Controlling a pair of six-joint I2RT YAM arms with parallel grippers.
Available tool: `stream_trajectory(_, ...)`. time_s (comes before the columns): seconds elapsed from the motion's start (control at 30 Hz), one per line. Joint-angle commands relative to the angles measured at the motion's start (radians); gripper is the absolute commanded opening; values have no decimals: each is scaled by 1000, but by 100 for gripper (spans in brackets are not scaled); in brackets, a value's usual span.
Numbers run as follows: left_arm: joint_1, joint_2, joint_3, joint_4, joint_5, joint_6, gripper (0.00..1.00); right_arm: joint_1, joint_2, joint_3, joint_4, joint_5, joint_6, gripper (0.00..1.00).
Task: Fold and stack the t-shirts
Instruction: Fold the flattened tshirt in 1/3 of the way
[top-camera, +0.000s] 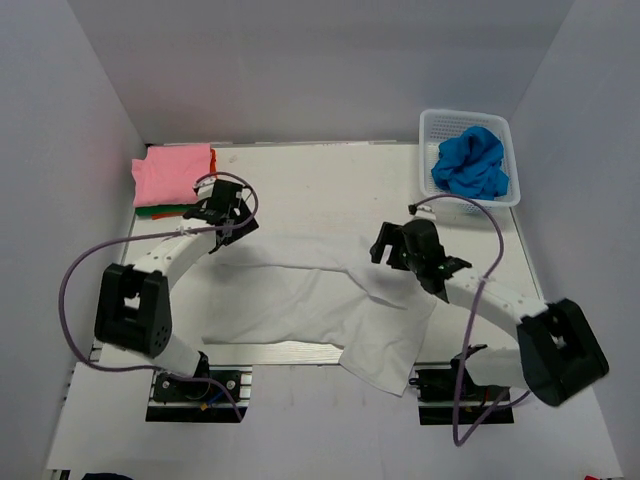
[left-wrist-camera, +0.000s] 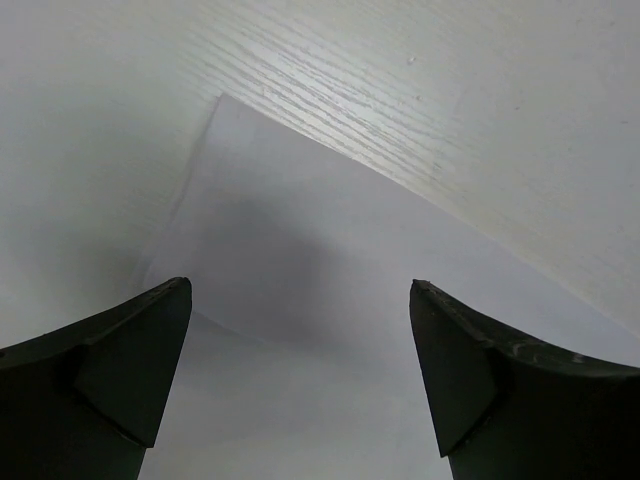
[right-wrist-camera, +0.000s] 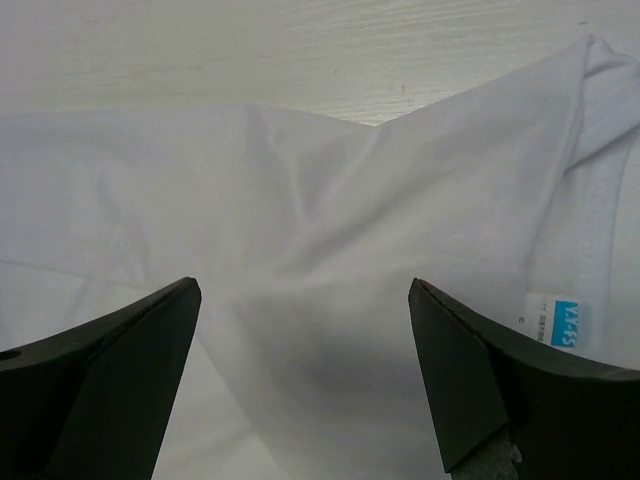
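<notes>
My left gripper, jaws apart, hangs over the far left corner of the white t-shirt, which lies rumpled mid-table and spills over the near edge. My right gripper, also spread and empty, hovers beside the neck label. I'd pinch both far-edge points level and smooth the cloth before folding.

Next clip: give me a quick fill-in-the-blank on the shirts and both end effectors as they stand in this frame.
1. The crumpled t-shirt in the basket is ____.
2. The top shirt of the folded stack at the far left is ____.
3. The left end effector and the right end effector both hover over the white t-shirt with jaws ____.
Missing words: blue; pink; open.
</notes>
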Motion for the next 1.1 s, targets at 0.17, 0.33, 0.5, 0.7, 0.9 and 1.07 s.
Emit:
stream_trajectory(0.17,14,230,37,53,56,-8,100,-7,270,170,47,147,11,90)
stream_trajectory(0.33,14,270,27,6,-16,-70,100,-44,425,203,3,133,55,90)
stream_trajectory(0.5,57,335,63,-56,-59,-126,100,-81,544,291,-26,138,80,90)
stream_trajectory(0.7,95,424,154,-53,16,-123,100,-141,641,458,-74,147,91,90)
stream_trajectory(0.9,95,409,286,-7,62,-31,100,-136,661,623,-109,155,-33,90)
stream_trajectory(1.07,72,230,328,-70,-13,-5,100,-118,537,629,-100,135,-129,90)
